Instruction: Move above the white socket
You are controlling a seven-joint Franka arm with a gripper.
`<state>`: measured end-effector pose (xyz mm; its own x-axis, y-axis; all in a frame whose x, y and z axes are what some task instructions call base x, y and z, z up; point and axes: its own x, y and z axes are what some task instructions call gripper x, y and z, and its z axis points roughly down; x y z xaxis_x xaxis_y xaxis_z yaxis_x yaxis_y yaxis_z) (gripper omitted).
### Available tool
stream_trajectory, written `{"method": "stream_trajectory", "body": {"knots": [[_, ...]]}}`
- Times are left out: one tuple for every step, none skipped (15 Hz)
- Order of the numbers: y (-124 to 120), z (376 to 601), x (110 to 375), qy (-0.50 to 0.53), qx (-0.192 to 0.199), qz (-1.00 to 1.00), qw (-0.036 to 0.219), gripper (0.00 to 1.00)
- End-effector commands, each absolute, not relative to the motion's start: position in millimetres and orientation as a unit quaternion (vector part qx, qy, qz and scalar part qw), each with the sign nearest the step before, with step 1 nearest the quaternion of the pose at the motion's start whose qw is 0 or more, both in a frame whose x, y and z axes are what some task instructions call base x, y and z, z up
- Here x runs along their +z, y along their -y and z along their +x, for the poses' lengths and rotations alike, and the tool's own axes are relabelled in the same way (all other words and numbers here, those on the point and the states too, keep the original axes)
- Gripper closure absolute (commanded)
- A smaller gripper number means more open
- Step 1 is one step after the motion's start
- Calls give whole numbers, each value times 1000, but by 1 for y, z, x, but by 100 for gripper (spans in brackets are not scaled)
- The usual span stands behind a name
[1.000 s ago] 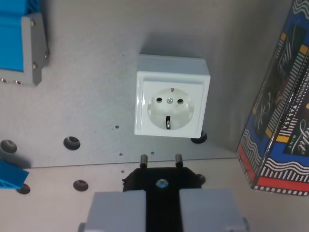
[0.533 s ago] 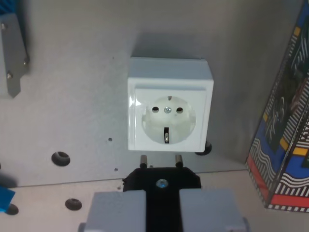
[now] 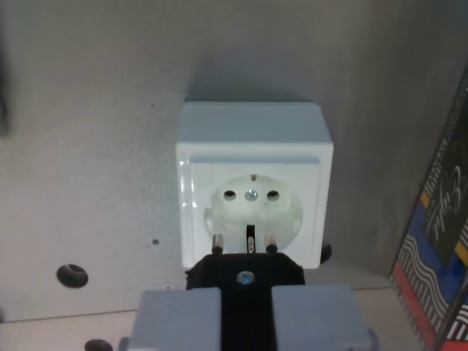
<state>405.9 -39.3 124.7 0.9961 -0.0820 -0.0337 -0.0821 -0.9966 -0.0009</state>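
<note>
The white socket (image 3: 254, 196) fills the middle of the wrist view, standing on the grey surface (image 3: 88, 146) with its round recess facing the camera. At the bottom edge of the view, the end effector (image 3: 246, 314) shows as two grey fingers (image 3: 183, 318) pressed in on a black plug (image 3: 246, 274), which sits clamped in the dark gap between them. The plug's flat body carries a small bright screw at its centre, and its two metal pins (image 3: 217, 243) point up the picture and overlap the lower rim of the socket's recess, one on each side of the dark earth clip there; whether the pins touch the socket face cannot be told from this angle. Inside the recess, two dark holes lie either side of a central screw, just above the pin tips in the picture. The socket's square housing casts a soft shadow on the surface behind it. A round dark hole (image 3: 72, 276) in the surface lies toward the wrist view's left, well apart from the socket, and another shows partly at the bottom edge beside the left finger. At the wrist view's right edge stands a patterned box (image 3: 442, 241) with black, white, blue, red and yellow markings, near the socket but apart from it.
</note>
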Motion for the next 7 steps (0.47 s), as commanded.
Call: {"method": "stream_trajectory", "body": {"knots": [[43,398,115,-63,-38,-997,21,100],[43,398,113,-62,-37,-997,21,100],[44,397,111,-62,-37,-997,22,100],[44,396,110,-62,-37,-997,22,100],[44,395,109,-61,-38,-997,21,100],[44,395,108,-61,-39,-997,21,100],[45,394,107,-61,-39,-997,21,100]]}}
